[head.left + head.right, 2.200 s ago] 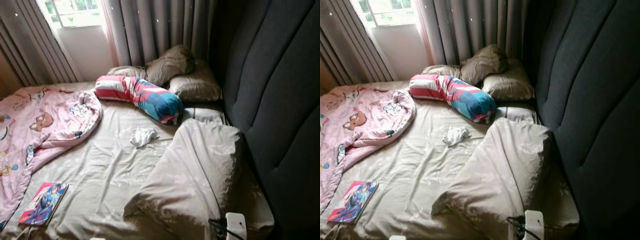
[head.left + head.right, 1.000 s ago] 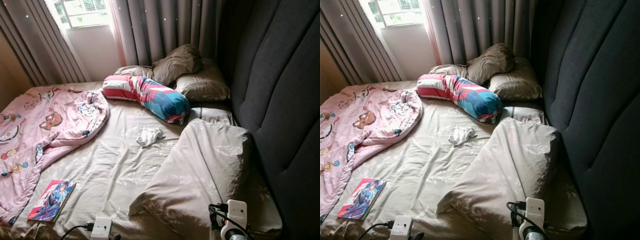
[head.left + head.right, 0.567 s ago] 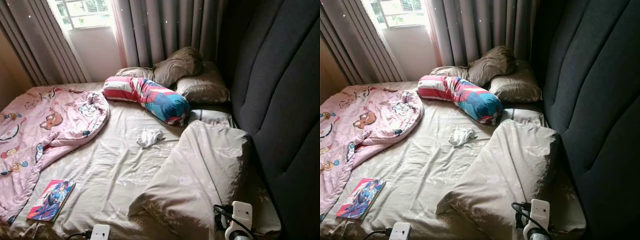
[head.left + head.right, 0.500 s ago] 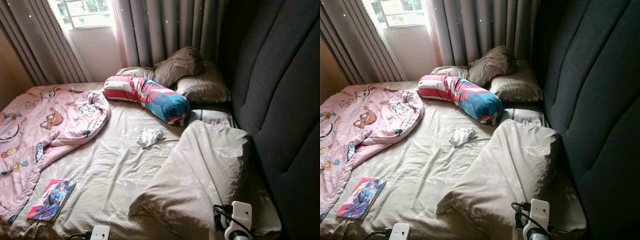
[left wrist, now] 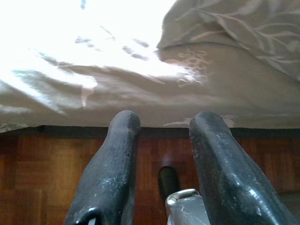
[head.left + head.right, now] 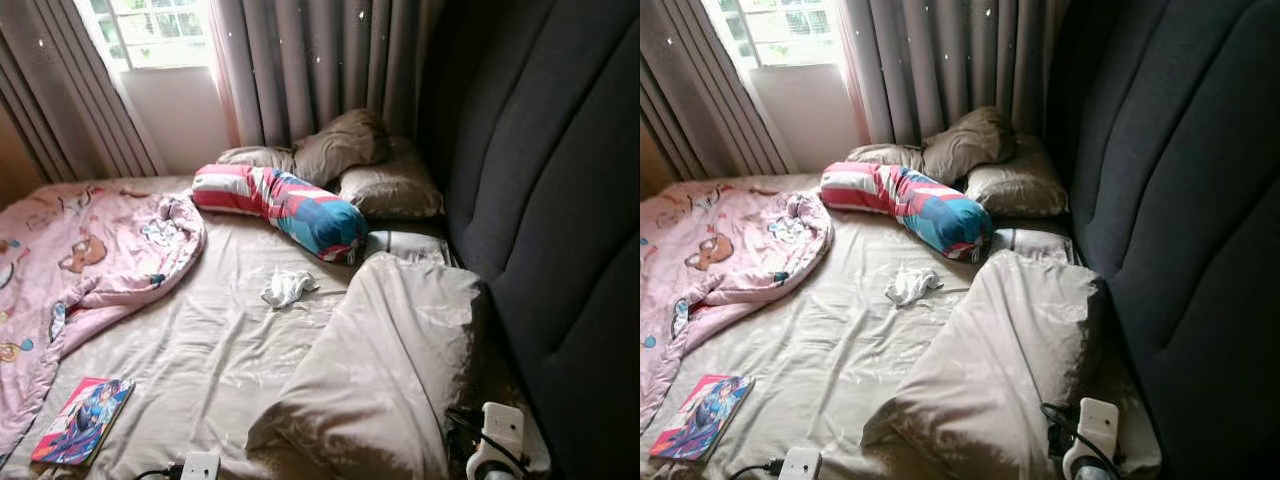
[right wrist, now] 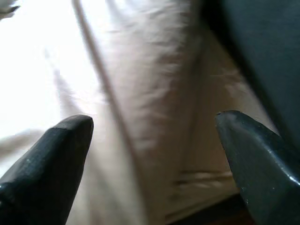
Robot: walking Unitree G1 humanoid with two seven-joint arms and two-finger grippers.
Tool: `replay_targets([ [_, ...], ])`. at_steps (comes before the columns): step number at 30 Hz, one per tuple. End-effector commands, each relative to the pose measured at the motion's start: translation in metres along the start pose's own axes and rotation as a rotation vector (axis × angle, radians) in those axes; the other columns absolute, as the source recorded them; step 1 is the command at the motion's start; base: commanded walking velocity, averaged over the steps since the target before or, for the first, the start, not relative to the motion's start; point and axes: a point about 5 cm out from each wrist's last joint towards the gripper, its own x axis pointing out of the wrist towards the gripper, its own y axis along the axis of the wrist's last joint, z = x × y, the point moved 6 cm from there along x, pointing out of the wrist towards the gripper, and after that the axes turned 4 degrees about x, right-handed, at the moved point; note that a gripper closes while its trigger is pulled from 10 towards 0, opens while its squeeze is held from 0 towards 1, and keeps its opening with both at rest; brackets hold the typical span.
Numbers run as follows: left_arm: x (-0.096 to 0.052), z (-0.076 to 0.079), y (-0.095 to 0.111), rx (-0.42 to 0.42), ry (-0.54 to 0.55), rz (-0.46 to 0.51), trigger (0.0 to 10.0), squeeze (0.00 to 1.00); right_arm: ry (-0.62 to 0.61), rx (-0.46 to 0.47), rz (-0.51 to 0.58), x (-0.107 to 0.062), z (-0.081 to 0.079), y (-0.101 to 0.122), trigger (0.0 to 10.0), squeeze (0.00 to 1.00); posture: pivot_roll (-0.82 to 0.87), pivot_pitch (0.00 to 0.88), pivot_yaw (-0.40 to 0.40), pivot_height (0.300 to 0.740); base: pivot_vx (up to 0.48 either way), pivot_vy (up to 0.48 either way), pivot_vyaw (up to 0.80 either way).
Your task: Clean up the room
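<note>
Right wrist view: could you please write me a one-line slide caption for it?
Right gripper, black fingers wide apart, poised over the rumpled beige duvet beside the dark padded headboard.

On the beige-sheeted bed (image 6: 210, 360), the pink cartoon-print blanket (image 6: 80, 250) lies at the left and the folded beige duvet (image 6: 390, 360) at the right, against the dark padded headboard (image 6: 540, 200). Between them sits the small white crumpled cloth (image 6: 288, 287). Behind it lies the striped red-and-blue bolster (image 6: 280, 205), and behind that the beige pillows (image 6: 370, 165). The colourful thin book (image 6: 82, 420) lies near the front left edge, below the blanket.
</note>
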Motion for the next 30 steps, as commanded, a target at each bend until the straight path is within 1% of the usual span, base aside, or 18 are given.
replay_targets([
  [1,-0.002,-0.003,-0.009,-0.018,0.014,-0.029,10.0,0.00,0.028,0.000,-0.009,0.000,-0.011,-0.003,10.0,0.00,-0.04,0.004,0.052,0.740,0.259,0.000,0.00],
  [5,-0.003,-0.003,-0.012,-0.020,0.017,-0.035,10.0,0.00,0.044,-0.005,-0.012,0.000,-0.017,-0.003,10.0,0.00,-0.04,0.006,0.051,0.740,0.259,0.000,0.00],
  [10,-0.004,-0.005,-0.015,-0.022,0.022,-0.041,10.0,0.00,0.048,-0.006,-0.012,0.000,-0.018,-0.002,10.0,0.00,-0.03,0.008,0.051,0.740,0.258,0.000,0.00],
  [20,-0.005,-0.007,-0.018,-0.027,0.026,-0.045,10.0,0.00,0.082,-0.005,-0.032,-0.001,-0.026,-0.008,10.0,0.00,-0.03,0.014,0.056,0.740,0.000,0.000,0.00],
  [24,-0.006,-0.007,-0.019,-0.023,0.023,-0.049,10.0,0.00,0.091,-0.008,-0.081,-0.004,-0.027,-0.019,10.0,0.00,-0.04,0.017,0.062,0.740,0.000,0.000,0.00],
  [26,-0.006,-0.007,-0.019,-0.022,0.022,-0.049,10.0,0.00,0.090,-0.007,-0.082,-0.004,-0.027,-0.020,10.0,0.00,-0.03,0.018,0.063,0.740,0.000,0.000,0.00],
  [30,-0.006,-0.008,-0.021,-0.015,0.021,-0.056,10.0,0.00,0.087,0.033,-0.090,-0.005,-0.027,-0.022,10.0,0.00,-0.04,0.022,0.066,0.740,0.000,0.000,0.00],
])
